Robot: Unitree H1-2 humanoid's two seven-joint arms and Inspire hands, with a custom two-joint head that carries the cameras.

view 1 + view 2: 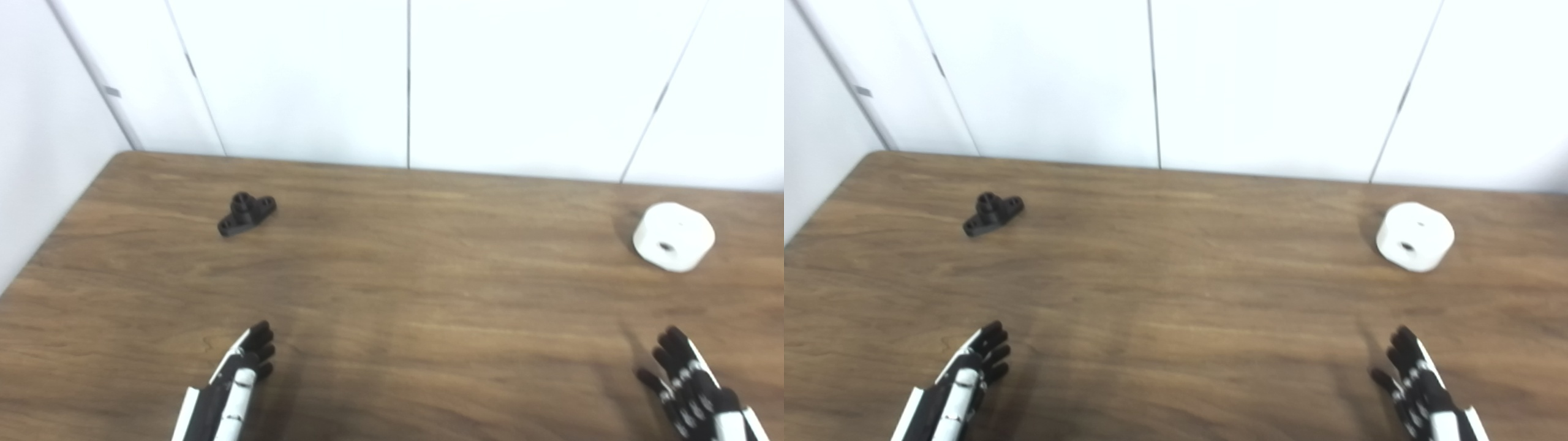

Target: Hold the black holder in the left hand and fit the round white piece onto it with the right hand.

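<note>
A: Quick pass. Where's the black holder (246, 214)?

B: Lying on the worktop (392, 294), toward the far left corner, a bit in from both the far edge and the left edge. Nothing touching it. A short stub sticks up from its middle, with flat lugs to each side.

A: Round white piece (674, 236)?

B: On the worktop too, toward the far right corner, close to the right side of the frame. It has a small dark hole in the side that faces the camera. Well apart from the holder, about half the visible width of the worktop between them.

A: Left robot hand (242, 370)?

B: Comes in at the near edge, left of centre. Fingers stretched forward and held fairly close together, holding nothing. It's over the worktop, well short of the holder, which sits further toward the far edge and roughly in line with it.

A: Right robot hand (689, 380)?

B: Near edge, toward the near right corner. Fingers spread and pointing away, empty. The white piece is further back, roughly in line with it, not touching.

A: Background?

B: White wall panels (404, 79) with vertical seams behind the far edge. Frames are slightly blurred.
</note>
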